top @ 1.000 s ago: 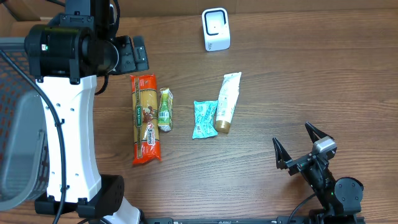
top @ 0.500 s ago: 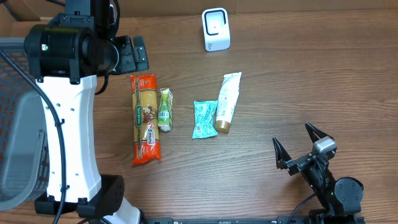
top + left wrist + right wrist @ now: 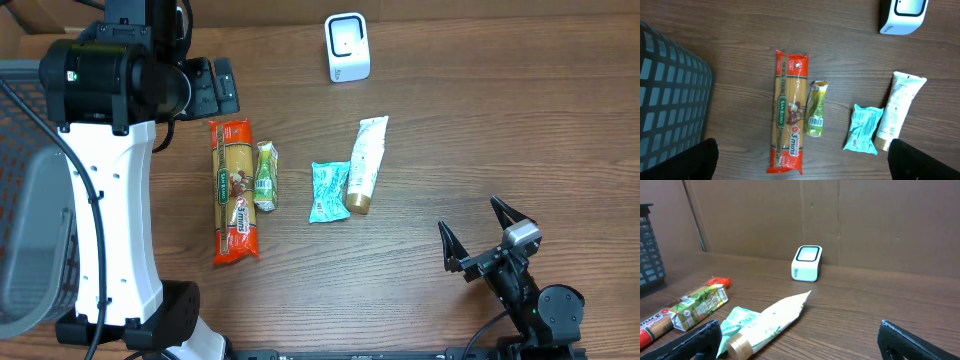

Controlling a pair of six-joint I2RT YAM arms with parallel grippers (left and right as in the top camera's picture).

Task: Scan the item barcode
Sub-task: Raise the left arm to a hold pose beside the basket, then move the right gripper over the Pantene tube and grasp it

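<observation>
Overhead: pasta packet, green sachet, teal pouch and tube lie in a row mid-bench, with the scanner well apart at the far edge. The right gripper is spread and empty at the near corner, the left gripper by the packet's far end. Left wrist: its fingers are splayed wide over packet and sachet, and a white patch on the sachet is possibly the barcode. Right wrist: the tube lies closest, so pinch it across its width, clear of the code, and present that face to the scanner.
</observation>
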